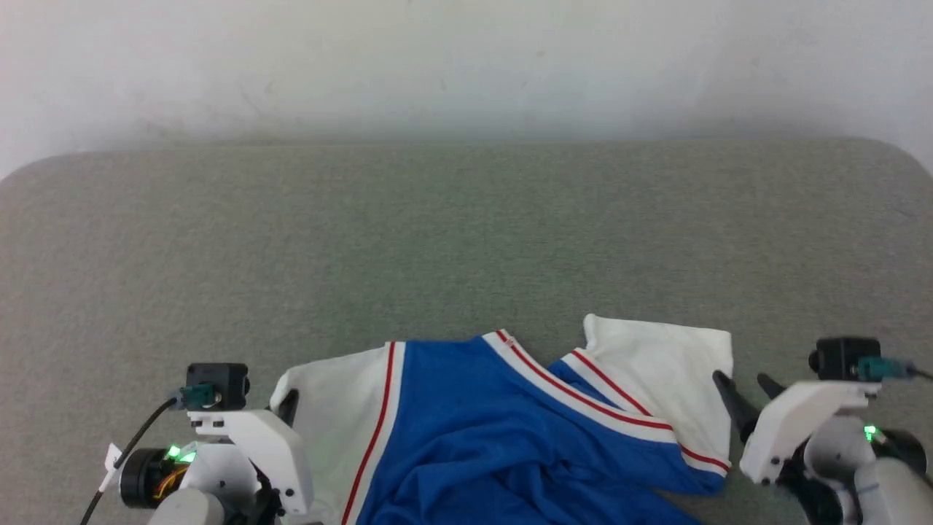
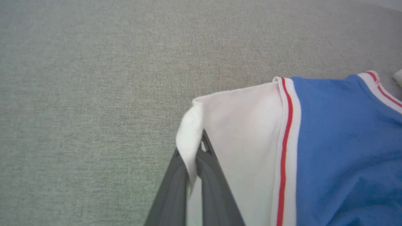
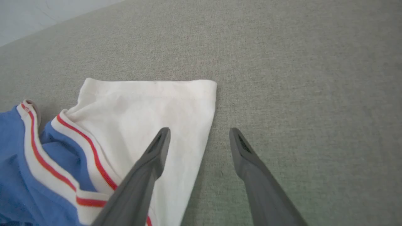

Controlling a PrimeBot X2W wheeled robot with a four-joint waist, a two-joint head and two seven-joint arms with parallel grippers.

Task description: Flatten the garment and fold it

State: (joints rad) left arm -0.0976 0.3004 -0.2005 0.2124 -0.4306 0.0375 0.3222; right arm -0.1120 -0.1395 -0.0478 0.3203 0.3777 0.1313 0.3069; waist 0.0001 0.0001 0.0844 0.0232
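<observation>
The garment (image 1: pixel 503 430) is a royal-blue T-shirt with white sleeves and red-striped white trim, lying rumpled at the table's near edge. My left gripper (image 2: pixel 196 147) is shut on the edge of the left white sleeve (image 2: pixel 238 131), with the cloth pinched between its dark fingers; in the head view that gripper (image 1: pixel 288 405) sits at the sleeve's left corner. My right gripper (image 3: pixel 199 133) stands open, one finger over the right white sleeve (image 3: pixel 150 106) and the other over bare table, straddling the sleeve's edge. In the head view it (image 1: pixel 743 383) is just right of that sleeve (image 1: pixel 663 364).
A grey-green cloth-covered table (image 1: pixel 466 233) stretches away to a pale wall (image 1: pixel 466 58). The shirt's lower part runs out of the head view at the bottom.
</observation>
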